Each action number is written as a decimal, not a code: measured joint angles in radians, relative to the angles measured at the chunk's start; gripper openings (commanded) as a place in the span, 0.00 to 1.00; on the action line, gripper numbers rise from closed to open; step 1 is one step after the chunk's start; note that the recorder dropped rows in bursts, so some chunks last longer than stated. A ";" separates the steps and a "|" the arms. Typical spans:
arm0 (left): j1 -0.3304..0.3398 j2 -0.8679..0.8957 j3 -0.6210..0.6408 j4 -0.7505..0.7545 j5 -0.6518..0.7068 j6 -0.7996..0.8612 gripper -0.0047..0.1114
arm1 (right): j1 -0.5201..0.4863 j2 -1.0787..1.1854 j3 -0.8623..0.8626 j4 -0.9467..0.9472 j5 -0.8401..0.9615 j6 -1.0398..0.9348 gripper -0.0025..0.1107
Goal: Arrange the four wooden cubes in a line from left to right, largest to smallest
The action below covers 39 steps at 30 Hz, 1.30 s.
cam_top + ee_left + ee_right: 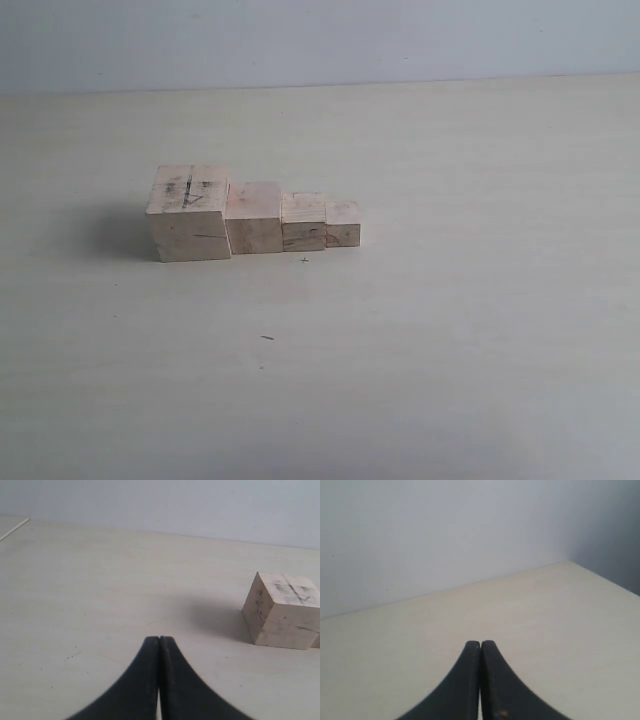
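Four pale wooden cubes stand side by side in a row on the table in the exterior view. The largest cube (190,213), with dark scribbles on top, is at the left end. Beside it come the second cube (254,217), the third cube (304,221) and the smallest cube (343,223) at the right end. Neither arm shows in the exterior view. In the left wrist view my left gripper (159,639) is shut and empty, well apart from the largest cube (283,610). In its own wrist view the right gripper (480,643) is shut and empty, with no cube in sight.
The pale table (450,330) spreads on all sides of the row, with a small dark speck (267,338) in front of it. A light wall (320,40) rises behind. A table corner (570,563) shows in the right wrist view.
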 measured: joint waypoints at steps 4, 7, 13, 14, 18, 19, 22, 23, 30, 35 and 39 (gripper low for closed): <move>0.000 0.000 0.000 0.000 0.000 0.000 0.04 | 0.075 0.000 0.004 0.003 0.041 -0.032 0.02; 0.000 0.000 0.000 0.000 0.000 0.000 0.04 | 0.092 0.000 0.007 0.003 0.074 -0.057 0.02; 0.000 0.000 0.000 0.000 0.000 0.000 0.04 | 0.091 0.000 0.039 -0.001 0.085 -0.064 0.02; 0.000 0.000 0.000 0.000 0.000 0.000 0.04 | 0.087 0.000 0.039 -0.001 0.085 -0.064 0.02; 0.000 0.000 0.000 0.000 0.000 0.000 0.04 | 0.044 0.000 0.039 -0.004 0.085 -0.064 0.02; 0.000 0.000 0.000 0.000 0.000 0.000 0.04 | 0.038 0.000 0.039 -0.005 0.085 -0.064 0.02; 0.000 0.000 0.000 0.000 0.000 0.000 0.04 | 0.032 0.000 0.039 -0.005 0.085 -0.064 0.02; 0.000 0.000 0.000 0.000 0.000 0.000 0.04 | 0.032 0.000 0.039 -0.005 0.085 -0.064 0.02; 0.000 0.000 0.000 0.000 0.000 0.000 0.04 | 0.032 0.000 0.039 -0.005 0.085 -0.064 0.02; 0.000 0.000 0.000 0.000 0.000 0.000 0.04 | 0.032 0.000 0.039 -0.005 0.085 -0.064 0.02; 0.000 0.000 0.000 0.000 0.000 0.000 0.04 | 0.032 0.000 0.039 -0.005 0.085 -0.064 0.02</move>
